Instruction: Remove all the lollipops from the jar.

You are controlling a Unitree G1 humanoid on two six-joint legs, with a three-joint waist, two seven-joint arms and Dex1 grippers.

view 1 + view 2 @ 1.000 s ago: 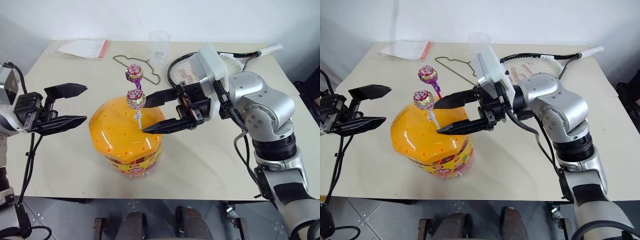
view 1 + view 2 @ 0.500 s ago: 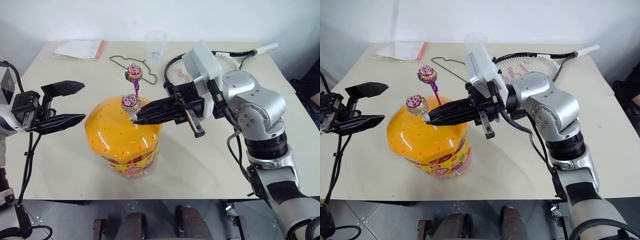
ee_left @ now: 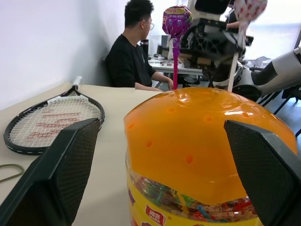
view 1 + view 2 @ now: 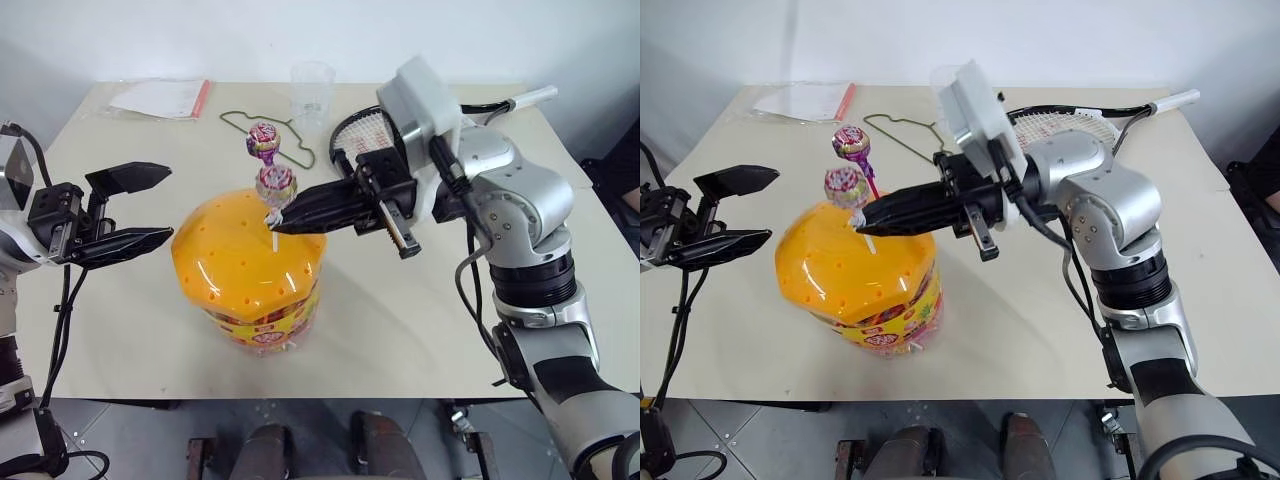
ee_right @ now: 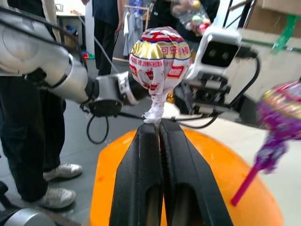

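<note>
Now the right tool [image 4: 276,224] had clamped the white-stick lollipop [image 4: 276,185] above the glossy domed jar [image 4: 250,265]; the left tool [image 4: 160,208] stayed spread.

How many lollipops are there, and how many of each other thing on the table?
Lollipops: 2, one pink-and-gold, one purple
Jar: 1
Cup: 1
Racket: 1
Wire hanger: 1
Packet of papers: 1
Total: 7

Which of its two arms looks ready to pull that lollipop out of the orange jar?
The right. Its gripper is shut on the white stick of the nearer lollipop above the jar. The left gripper hangs open, off to the jar's side.
</note>
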